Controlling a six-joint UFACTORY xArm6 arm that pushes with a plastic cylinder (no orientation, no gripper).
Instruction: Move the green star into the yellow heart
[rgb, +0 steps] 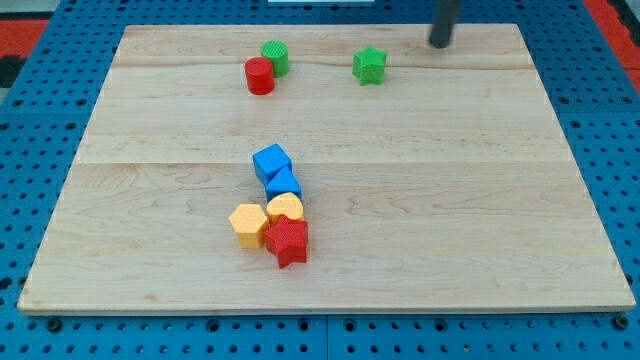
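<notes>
The green star (369, 65) lies near the view's top, right of centre. The yellow heart (286, 208) sits in a cluster below the board's middle, touching a red star (287, 240) below it, a yellow hexagon (247, 224) to its left and a blue block (283, 184) above it. My tip (440, 43) rests on the board at the view's top, to the right of the green star and apart from it.
A blue cube (271, 161) tops the cluster. A red cylinder (259, 76) and a green cylinder (275, 57) touch each other at the top left of centre. The wooden board (500, 200) lies on a blue pegboard.
</notes>
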